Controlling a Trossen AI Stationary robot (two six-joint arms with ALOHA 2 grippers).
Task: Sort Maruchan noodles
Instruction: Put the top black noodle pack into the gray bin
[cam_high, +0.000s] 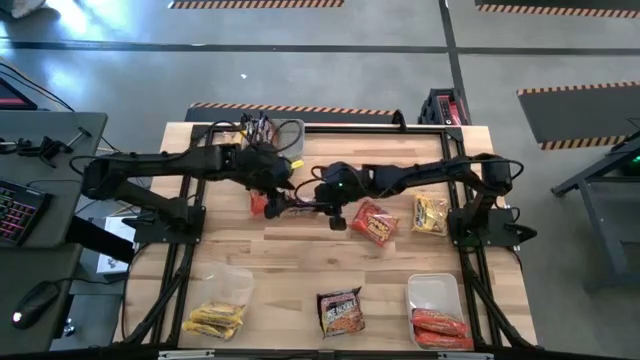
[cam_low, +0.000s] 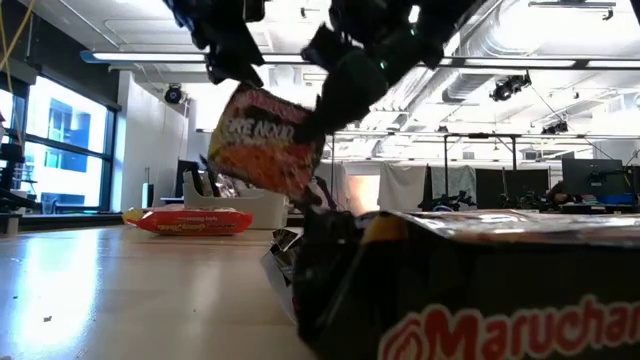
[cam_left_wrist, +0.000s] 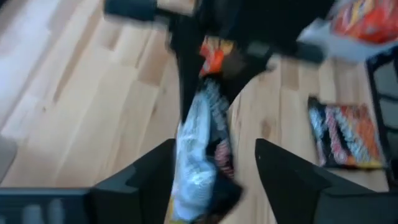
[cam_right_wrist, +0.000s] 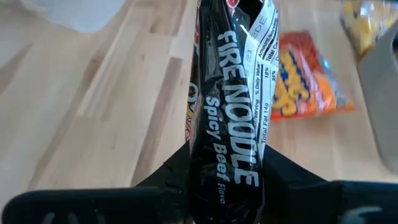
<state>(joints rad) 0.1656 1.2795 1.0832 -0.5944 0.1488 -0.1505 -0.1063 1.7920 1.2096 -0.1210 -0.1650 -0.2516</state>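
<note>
Both arms are meeting over the middle of the wooden table (cam_high: 300, 260), a little toward its far side, with a dark Fire Noodle packet (cam_right_wrist: 233, 124) hanging in the air between them. The right gripper (cam_right_wrist: 227, 180) is pinching this packet edge-on, its two fingers pressing against the wrapper from either side. The left gripper (cam_left_wrist: 214, 168) is sitting just to the left with its fingers spread apart; the packet's other end is lying in the gap between them, and whether they are touching it cannot be told. In the low view the packet is hovering tilted above the tabletop. A red-orange packet (cam_high: 373, 222) and a yellow packet (cam_high: 430, 214) are lying flat on the table just right of the grippers. Along the near edge, a clear bin (cam_high: 222, 285) on the left is holding yellow packets (cam_high: 214, 320), another dark packet (cam_high: 341, 311) is resting on the wood in the middle, and a clear bin (cam_high: 434, 292) on the right is holding red-orange packets (cam_high: 440, 328).
</note>
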